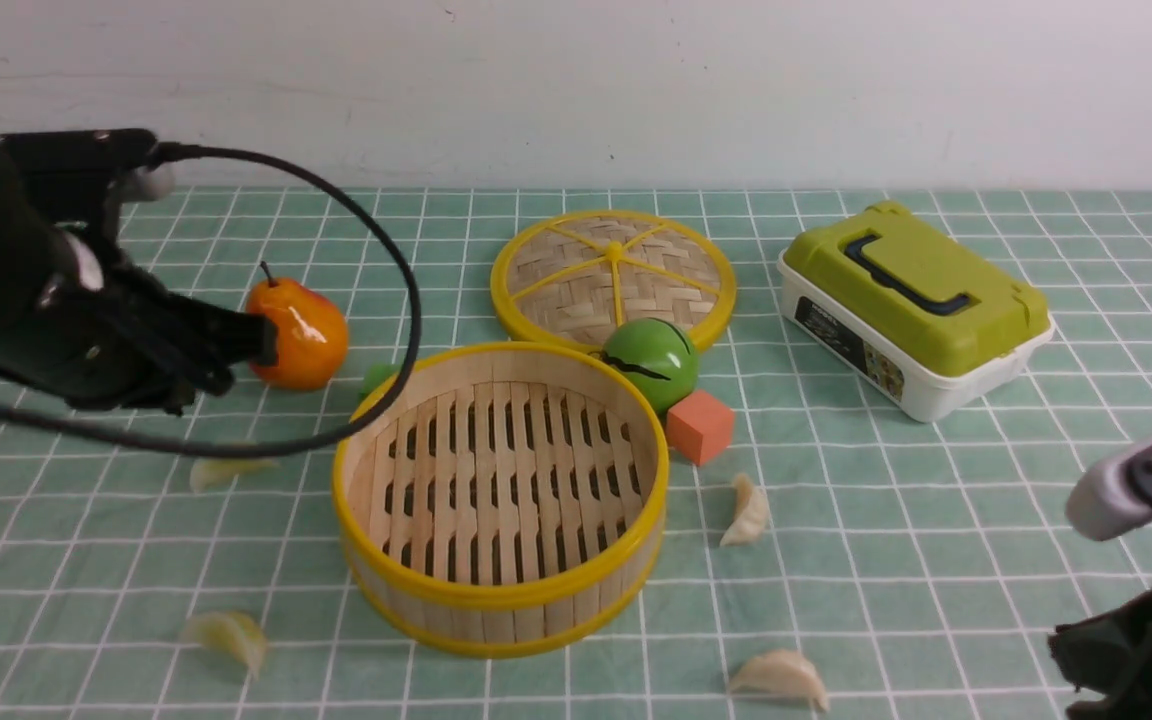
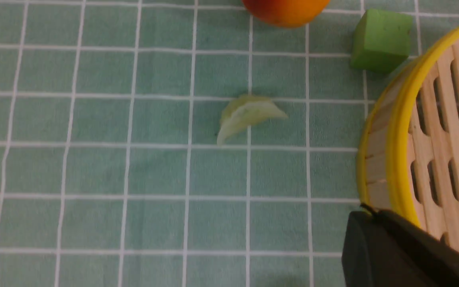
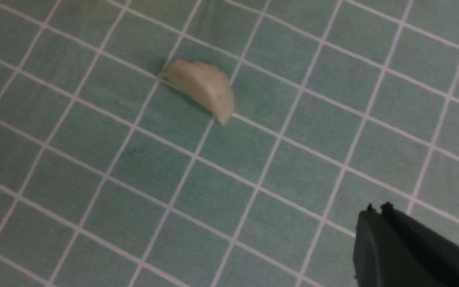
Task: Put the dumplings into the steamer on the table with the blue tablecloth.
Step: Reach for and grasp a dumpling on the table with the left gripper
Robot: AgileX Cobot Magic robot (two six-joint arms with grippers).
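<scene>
- The steamer (image 1: 501, 590) stands empty in the middle of the blue tablecloth (image 1: 936, 520). Its slatted floor is bare.
- All four dumplings lie on the cloth outside it. One pale yellow-green dumpling (image 1: 224, 470) is to its left and is partly crossed by the left arm's black cable (image 1: 414, 300). A second yellow-green dumpling (image 1: 228, 636) lies nearer the front edge.
- One cream dumpling (image 1: 748, 510) sits just right of the steamer. The other cream dumpling (image 1: 782, 676) lies at the bottom edge of the front view.
- The left gripper (image 1: 256, 345) hangs above the cloth with its tip in front of the pear (image 1: 301, 335), covering the fruit's left side. In the left wrist view only a dark corner shows, with a thin seam, so the fingers look pressed together with nothing between them.
- The right gripper (image 3: 377, 209) is cut off at the frame's corner. Its two small tips sit side by side, together and empty, well apart from the cream dumpling.
- A green block (image 2: 381, 40) is mostly hidden behind the steamer's rim in the front view.
- Behind the steamer, a green ball (image 1: 651, 362) overlaps the woven lid (image 1: 614, 270).
</scene>
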